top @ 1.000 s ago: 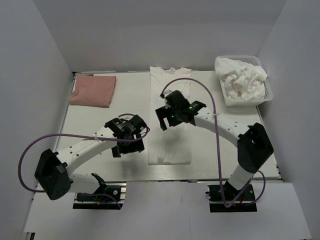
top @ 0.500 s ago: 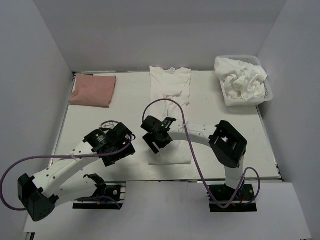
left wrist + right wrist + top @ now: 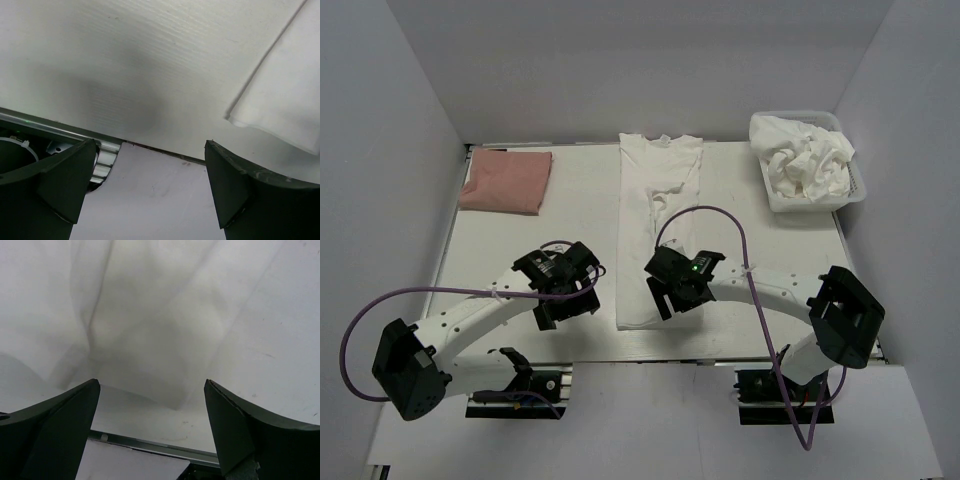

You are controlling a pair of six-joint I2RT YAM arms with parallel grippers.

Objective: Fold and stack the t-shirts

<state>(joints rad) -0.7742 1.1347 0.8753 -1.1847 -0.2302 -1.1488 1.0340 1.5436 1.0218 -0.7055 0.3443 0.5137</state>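
- The shirt [image 3: 660,200] lies as a long white strip down the middle of the table [image 3: 520,240]; its near hem is close to the table's near edge; the pink shirt [image 3: 505,180] sits folded at far left; crumpled white shirts [image 3: 805,155] fill the basket [image 3: 810,205].
- The left gripper [image 3: 565,300] is released and empty, over bare table just left of the near hem corner; closing here would catch nothing.
- The right gripper [image 3: 675,292] is released and empty, above the near hem; a shallow pinch may take only the top layer; the strip would then unfold on lifting.
- Unequal lifting would likely skew the fold; a pull toward the bases may drag the hem off the edge.
- The cable [image 3: 705,210] arcs over the shirt; it may snag cloth.
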